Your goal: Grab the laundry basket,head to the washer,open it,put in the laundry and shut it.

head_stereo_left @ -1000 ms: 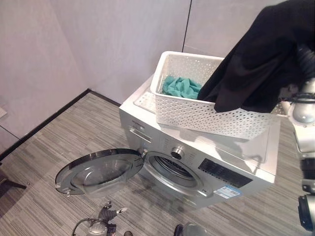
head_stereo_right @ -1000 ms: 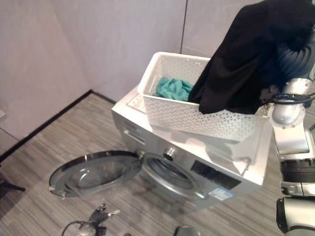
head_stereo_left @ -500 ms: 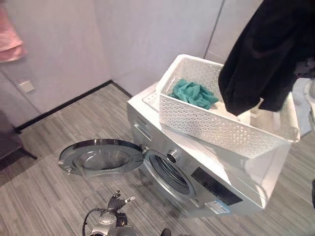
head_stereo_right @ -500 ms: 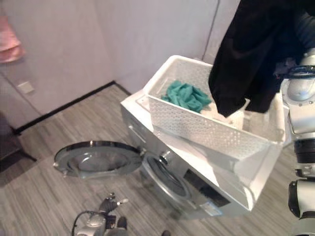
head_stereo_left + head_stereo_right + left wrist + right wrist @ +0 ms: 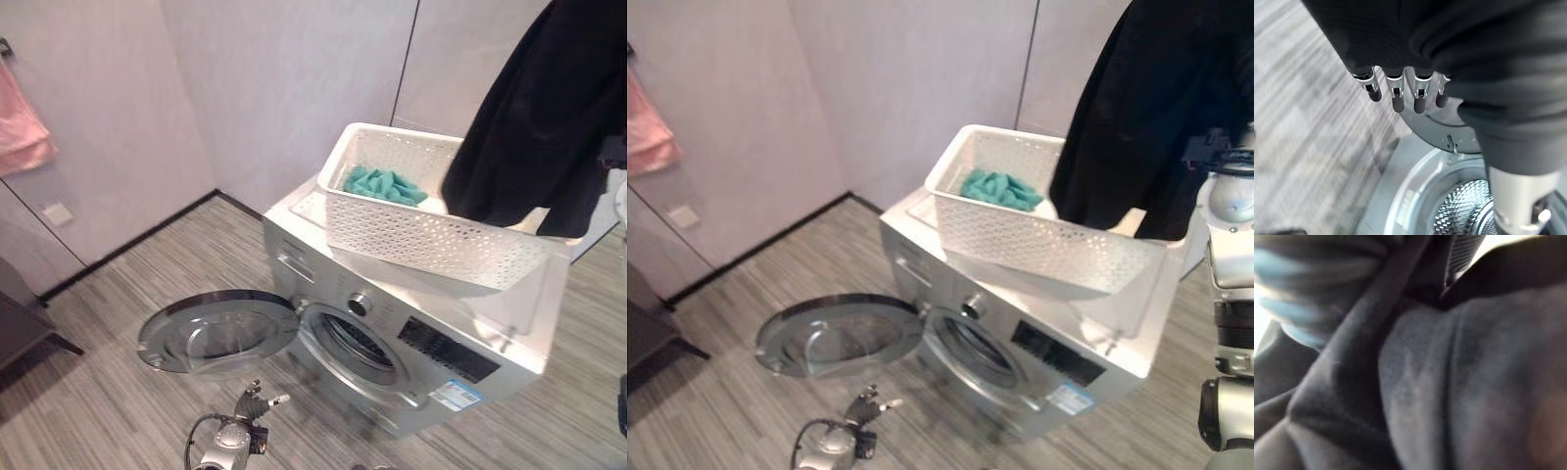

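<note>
The silver washer stands with its round door swung wide open to the left, so the drum shows. On top sits the white perforated laundry basket with a teal cloth at its far end. A black garment hangs from the upper right, its hem just above the basket's right end. My right hand is buried in that garment, which wraps its dark cover. My left hand hovers low over the floor in front of the door, fingers straight and holding nothing.
A pink towel hangs on the left wall. A dark piece of furniture stands at the left edge. Grey striped floor spreads in front of the washer, and pale walls close in behind it.
The black garment has been lifted up out of the basket and now hangs above its rim. The camera has shifted, bringing the left wall and towel into view.
</note>
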Available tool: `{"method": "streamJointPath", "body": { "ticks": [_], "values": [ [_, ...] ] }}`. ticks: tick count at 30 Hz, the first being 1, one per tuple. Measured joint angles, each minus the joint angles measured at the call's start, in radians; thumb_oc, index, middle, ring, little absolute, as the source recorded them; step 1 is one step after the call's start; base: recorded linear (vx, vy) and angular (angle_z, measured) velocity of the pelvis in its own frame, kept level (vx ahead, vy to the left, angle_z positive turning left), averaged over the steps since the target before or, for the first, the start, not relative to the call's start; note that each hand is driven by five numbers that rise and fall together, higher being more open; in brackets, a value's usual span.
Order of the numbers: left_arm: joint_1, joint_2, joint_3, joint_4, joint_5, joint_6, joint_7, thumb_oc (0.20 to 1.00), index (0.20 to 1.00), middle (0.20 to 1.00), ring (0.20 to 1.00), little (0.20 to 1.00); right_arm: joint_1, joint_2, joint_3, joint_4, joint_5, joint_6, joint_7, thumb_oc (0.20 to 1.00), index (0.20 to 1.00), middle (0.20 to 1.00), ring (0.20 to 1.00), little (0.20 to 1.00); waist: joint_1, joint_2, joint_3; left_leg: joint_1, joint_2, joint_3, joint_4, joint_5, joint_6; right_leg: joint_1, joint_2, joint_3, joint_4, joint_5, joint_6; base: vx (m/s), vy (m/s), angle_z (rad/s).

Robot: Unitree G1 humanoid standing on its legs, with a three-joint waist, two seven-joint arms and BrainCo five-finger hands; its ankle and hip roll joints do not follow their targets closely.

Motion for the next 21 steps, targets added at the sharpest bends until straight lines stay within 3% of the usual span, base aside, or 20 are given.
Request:
{"method": "streamJointPath", "body": {
  "ticks": [4, 6, 7, 8, 11, 14, 15, 19, 21],
  "values": [
    [0.031, 0.072, -0.061, -0.142, 0.052, 0.001, 0.009, 1.000, 1.000, 1.000, 1.000, 1.000, -0.030, -0.011, -0.015, -0.039, -0.064, -0.003, -0.067, 0.200, 0.200, 0.200, 0.200, 0.200, 0.014, -0.009, 0.002, 0.000, -0.052, 0.015, 0.001, 0.002, 0.043, -0.013, -0.050, 0.040, -0.013, 0.027, 0.036, -0.10, 0.115, -0.14],
    [0.036, 0.091, -0.068, -0.221, 0.078, 0.005, 0.014, 1.000, 1.000, 1.000, 1.000, 1.000, -0.039, -0.052, -0.024, -0.055, -0.074, -0.002, -0.071, 0.200, 0.200, 0.200, 0.200, 0.200, 0.015, -0.009, 0.002, -0.002, -0.060, 0.016, 0.000, 0.003, 0.049, -0.014, -0.057, 0.041, -0.022, 0.036, 0.043, -0.11, 0.102, -0.04],
    [0.049, 0.119, -0.092, -0.320, 0.092, 0.008, 0.022, 1.000, 1.000, 1.000, 1.000, 1.000, -0.046, -0.082, -0.028, -0.064, -0.083, 0.000, -0.078, 0.200, 0.200, 0.200, 0.200, 0.200, 0.015, -0.008, 0.003, -0.007, -0.063, 0.018, 0.000, 0.006, 0.054, -0.017, -0.058, 0.042, -0.027, 0.042, 0.044, -0.11, 0.078, -0.07],
    [0.061, 0.180, -0.106, -0.527, 0.138, 0.000, 0.027, 1.000, 1.000, 1.000, 1.000, 1.000, -0.059, -0.101, -0.049, -0.097, -0.109, 0.005, -0.088, 0.200, 0.200, 0.200, 0.200, 0.200, 0.014, -0.008, 0.003, -0.010, -0.064, 0.025, 0.000, 0.007, 0.055, -0.013, -0.054, 0.046, -0.043, 0.059, 0.048, -0.09, 0.077, -0.14],
    [0.039, 0.234, -0.091, -0.716, 0.187, -0.025, 0.026, 1.000, 1.000, 1.000, 1.000, 1.000, -0.054, -0.096, -0.070, -0.178, -0.141, 0.009, -0.095, 0.200, 0.200, 0.200, 0.200, 0.200, 0.013, -0.003, 0.000, -0.010, -0.064, 0.037, -0.001, 0.007, 0.056, -0.008, -0.048, 0.055, -0.068, 0.078, 0.043, -0.06, 0.059, -0.14],
    [0.018, 0.294, -0.063, -0.961, 0.230, -0.041, 0.013, 1.000, 1.000, 1.000, 1.000, 1.000, 0.035, 0.018, -0.133, -0.329, -0.197, 0.018, -0.088, 0.200, 0.200, 0.200, 0.200, 0.200, 0.009, -0.004, 0.002, 0.001, -0.061, 0.040, -0.001, 0.007, 0.057, 0.008, -0.039, 0.059, -0.085, 0.092, 0.040, -0.05, 0.040, -0.05],
    [0.001, 0.293, -0.056, -0.978, 0.232, -0.044, 0.008, 1.000, 1.000, 1.000, 1.000, 1.000, 0.048, 0.030, -0.129, -0.342, -0.204, 0.018, -0.082, 0.200, 0.200, 0.200, 0.200, 0.200, 0.009, 0.002, -0.001, 0.004, -0.062, 0.040, -0.001, 0.006, 0.058, 0.011, -0.040, 0.060, -0.088, 0.091, 0.041, -0.03, 0.034, 0.00],
    [-0.057, 0.272, -0.021, -1.040, 0.226, -0.031, -0.016, 1.000, 1.000, 1.000, 1.000, 1.000, 0.159, 0.230, -0.117, -0.471, -0.230, 0.023, 0.016, 0.200, 0.200, 0.200, 0.200, 0.200, 0.007, -0.003, 0.013, 0.021, -0.060, 0.053, -0.001, 0.004, 0.060, 0.019, -0.036, 0.073, -0.088, 0.091, 0.043, -0.04, 0.023, -0.09],
    [-0.091, 0.244, -0.024, -1.040, 0.210, -0.017, -0.026, 1.000, 1.000, 1.000, 1.000, 1.000, 0.188, 0.261, -0.087, -0.487, -0.229, 0.023, 0.061, 0.200, 0.200, 0.200, 0.200, 0.200, 0.005, -0.004, 0.014, 0.022, -0.062, 0.058, -0.001, 0.004, 0.060, 0.017, -0.037, 0.079, -0.088, 0.091, 0.043, -0.04, 0.003, -0.07]
  ]
}}
